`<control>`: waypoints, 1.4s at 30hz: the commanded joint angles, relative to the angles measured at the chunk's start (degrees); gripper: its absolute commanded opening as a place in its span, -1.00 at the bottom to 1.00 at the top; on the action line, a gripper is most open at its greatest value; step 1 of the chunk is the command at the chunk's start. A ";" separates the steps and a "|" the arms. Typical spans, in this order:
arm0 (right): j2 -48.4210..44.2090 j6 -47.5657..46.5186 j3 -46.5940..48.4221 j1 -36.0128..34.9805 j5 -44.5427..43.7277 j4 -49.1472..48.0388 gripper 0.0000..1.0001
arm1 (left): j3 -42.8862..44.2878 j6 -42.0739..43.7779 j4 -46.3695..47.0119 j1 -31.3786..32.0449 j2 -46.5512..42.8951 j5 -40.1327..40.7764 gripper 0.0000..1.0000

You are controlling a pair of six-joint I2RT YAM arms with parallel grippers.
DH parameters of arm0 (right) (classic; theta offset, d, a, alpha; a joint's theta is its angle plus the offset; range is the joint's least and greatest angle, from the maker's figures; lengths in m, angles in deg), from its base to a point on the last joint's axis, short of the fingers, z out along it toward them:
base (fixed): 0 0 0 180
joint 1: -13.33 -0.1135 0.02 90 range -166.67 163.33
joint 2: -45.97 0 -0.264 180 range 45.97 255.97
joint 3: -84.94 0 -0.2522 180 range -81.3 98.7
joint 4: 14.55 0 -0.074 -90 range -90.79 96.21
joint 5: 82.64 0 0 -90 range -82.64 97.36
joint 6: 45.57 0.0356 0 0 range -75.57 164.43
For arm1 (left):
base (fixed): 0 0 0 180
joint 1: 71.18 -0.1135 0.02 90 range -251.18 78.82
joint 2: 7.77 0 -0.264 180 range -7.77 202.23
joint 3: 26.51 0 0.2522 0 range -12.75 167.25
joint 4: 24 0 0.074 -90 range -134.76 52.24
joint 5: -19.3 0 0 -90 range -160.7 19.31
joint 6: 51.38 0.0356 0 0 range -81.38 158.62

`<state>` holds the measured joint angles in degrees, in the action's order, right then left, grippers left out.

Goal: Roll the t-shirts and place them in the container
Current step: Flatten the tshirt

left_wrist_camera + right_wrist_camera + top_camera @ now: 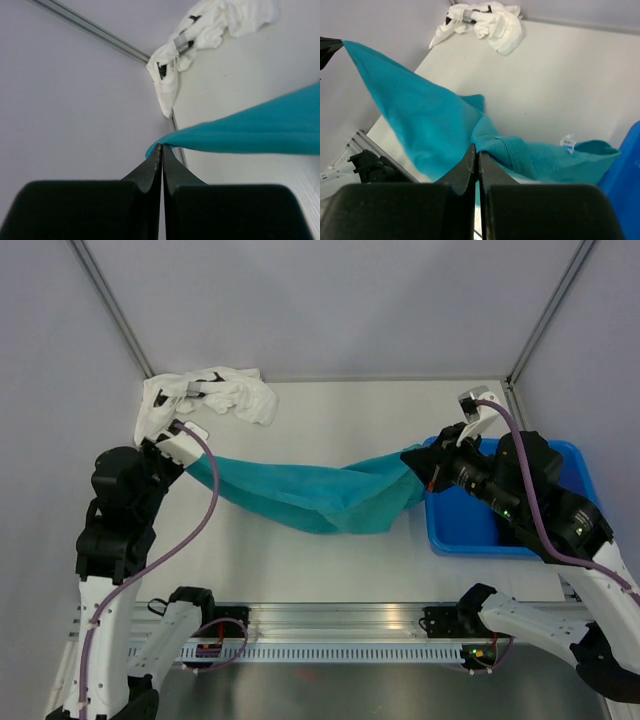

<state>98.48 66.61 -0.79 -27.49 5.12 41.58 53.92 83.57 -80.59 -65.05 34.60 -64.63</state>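
Teal t-shirt (310, 495) slung between left gripper (160, 147) and right gripper (476, 152), both clamped on edges. Soft, light, sags mid-span; probably corner holds.

A teal cloth t-shirt (320, 498) is hanging stretched across the middle of the white table (350, 420), spanning between the left gripper (160, 146) at the left edge and the right gripper (476, 150) beside the blue plastic tub (470, 530) sitting at right. A crumpled white cloth t-shirt (215, 393) is lying in the far-left corner, behind the left gripper.
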 commanded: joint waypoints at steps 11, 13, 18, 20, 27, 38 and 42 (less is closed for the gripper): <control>39.39 -5.65 42.36 14.44 8.64 -4.05 -1.00 | 23.98 -12.51 16.55 -1.73 27.57 10.55 -0.95; 48.24 -4.78 51.19 17.08 9.97 -2.74 -0.99 | 28.75 -13.83 16.90 -3.93 31.35 10.46 -0.95; 51.75 2.16 63.21 22.52 15.93 -7.19 -0.99 | 41.68 -15.07 16.81 -10.60 38.31 8.00 -0.95; 48.67 4.01 56.12 24.55 17.53 -13.00 -1.00 | 42.66 -14.54 16.81 -11.84 38.49 5.56 -0.95; 34.53 4.79 25.28 26.67 20.60 -20.81 -0.99 | 24.06 -7.26 16.73 -12.55 32.70 -8.16 -0.95; 23.87 8.92 -24.76 21.06 17.63 -31.46 -0.99 | -17.79 3.39 19.10 -12.55 18.64 -16.34 -0.95; 22.38 10.96 -31.63 17.71 17.10 -32.62 -0.99 | -25.97 3.13 16.47 -12.55 14.33 -16.17 -0.95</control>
<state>125.51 74.69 -31.12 -7.86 23.10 15.24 30.27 84.18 -64.59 -77.48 53.77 -78.09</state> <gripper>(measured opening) 0.009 0.026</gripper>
